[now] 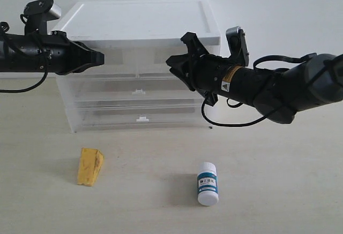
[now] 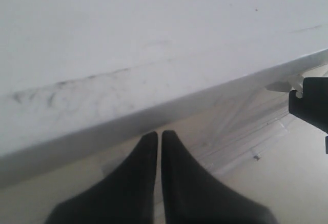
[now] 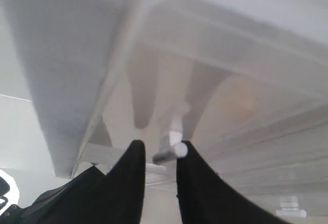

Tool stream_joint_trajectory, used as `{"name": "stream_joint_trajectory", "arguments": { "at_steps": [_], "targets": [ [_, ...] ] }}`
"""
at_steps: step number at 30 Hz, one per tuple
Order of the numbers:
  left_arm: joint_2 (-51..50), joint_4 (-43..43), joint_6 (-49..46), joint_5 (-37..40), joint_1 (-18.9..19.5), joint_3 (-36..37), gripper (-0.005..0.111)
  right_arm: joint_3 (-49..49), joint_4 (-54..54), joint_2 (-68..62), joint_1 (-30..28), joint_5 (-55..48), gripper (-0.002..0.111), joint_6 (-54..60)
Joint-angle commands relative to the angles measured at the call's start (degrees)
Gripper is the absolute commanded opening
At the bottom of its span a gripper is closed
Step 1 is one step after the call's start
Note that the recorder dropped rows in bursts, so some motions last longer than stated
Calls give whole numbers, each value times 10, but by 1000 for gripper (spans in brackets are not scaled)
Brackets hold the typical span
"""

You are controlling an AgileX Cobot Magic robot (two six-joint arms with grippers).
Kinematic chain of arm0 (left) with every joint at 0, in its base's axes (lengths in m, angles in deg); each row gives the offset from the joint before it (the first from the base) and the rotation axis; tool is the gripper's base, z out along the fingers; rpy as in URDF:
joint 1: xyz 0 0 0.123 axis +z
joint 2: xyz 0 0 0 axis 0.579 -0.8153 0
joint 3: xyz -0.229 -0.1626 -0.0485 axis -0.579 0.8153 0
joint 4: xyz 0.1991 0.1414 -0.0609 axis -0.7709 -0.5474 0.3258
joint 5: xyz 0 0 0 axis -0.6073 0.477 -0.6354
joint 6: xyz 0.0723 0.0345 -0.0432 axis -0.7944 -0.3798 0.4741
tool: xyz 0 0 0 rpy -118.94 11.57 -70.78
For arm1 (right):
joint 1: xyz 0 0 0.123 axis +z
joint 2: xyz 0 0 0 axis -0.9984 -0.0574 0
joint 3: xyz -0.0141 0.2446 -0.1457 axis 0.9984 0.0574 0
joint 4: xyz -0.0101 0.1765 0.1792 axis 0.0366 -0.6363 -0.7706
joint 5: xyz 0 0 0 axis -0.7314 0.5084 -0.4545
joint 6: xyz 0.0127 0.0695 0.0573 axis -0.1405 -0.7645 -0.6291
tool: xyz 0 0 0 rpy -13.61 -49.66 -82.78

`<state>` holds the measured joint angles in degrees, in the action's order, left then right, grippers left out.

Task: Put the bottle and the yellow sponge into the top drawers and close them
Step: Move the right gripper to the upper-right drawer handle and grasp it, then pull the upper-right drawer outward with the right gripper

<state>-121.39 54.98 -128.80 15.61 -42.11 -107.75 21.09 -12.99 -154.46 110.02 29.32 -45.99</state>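
Evidently, opening the top drawers [image 1: 128, 60] is the step in hand: neither front is seen drawn out of the cabinet [image 1: 139, 20], and both things to be stowed lie outside it. The yellow sponge [image 1: 90, 166] rests on the tabletop [image 1: 278, 180] before the cabinet's left half. The bottle [image 1: 208, 183] stands upright, cap up, before its right half, well apart from the sponge. The left tool [image 2: 159, 134] is held at the left top drawer's front, just under the white lid. Its fingers are pressed almost together with nothing between them, and that drawer's handle is not shown in the left wrist view. The right tool [image 3: 160, 144] is held at the right top drawer with its fingers narrowly spread. The small white tab handle [image 3: 177, 137] lies between them, close to one finger and clear of the other, so no pinch is made yet. For a good pull, the right fingers are best centred on the tab, closed firmly and drawn straight outward along the runners, since a slanted pull is likely to slip off so small a tab or drag the light cabinet forward. The left tool is best spread before its tab is sought. The full-width lower drawers [image 1: 139, 104] are to be left alone.
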Motion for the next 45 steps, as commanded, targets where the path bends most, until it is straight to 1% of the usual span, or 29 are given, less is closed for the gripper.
{"name": "stream_joint_trajectory", "arguments": {
  "at_steps": [1, 12, 13, 15, 16, 22, 28, 32, 40, 45],
  "targets": [
    [-6, 18, -3, -52, 2, -10, 4, -4, -20, -1, -3, 1, 17, 13],
    [-6, 13, -3, -52, 2, -10, 4, -4, -17, -1, -3, 4, 17, 15],
    [-6, 13, -3, -52, 2, -10, 4, -4, -15, -1, -3, 4, 14, 15],
    [-6, 13, -3, -52, 2, -10, 4, -4, -5, -1, -3, 8, 2, 16],
    [-6, 13, -3, -52, 2, -10, 4, -4, -3, -1, -3, 14, 0, 17],
    [-6, 13, -3, -52, 2, -10, 4, -4, 15, -1, -3, 29, 0, 17],
    [-6, 13, -3, -52, 2, -10, 4, -2, 38, -1, -3, 43, 0, -15],
    [-6, 13, -3, -56, 2, -10, 4, 4, 49, 0, -3, 44, 0, -15],
    [-6, 13, -3, -63, 2, -10, 4, 4, 108, 0, -3, 81, 0, -41],
    [-6, 11, -3, -63, 2, -10, 4, 6, 141, 0, -3, 82, 0, -52]
  ]
}}
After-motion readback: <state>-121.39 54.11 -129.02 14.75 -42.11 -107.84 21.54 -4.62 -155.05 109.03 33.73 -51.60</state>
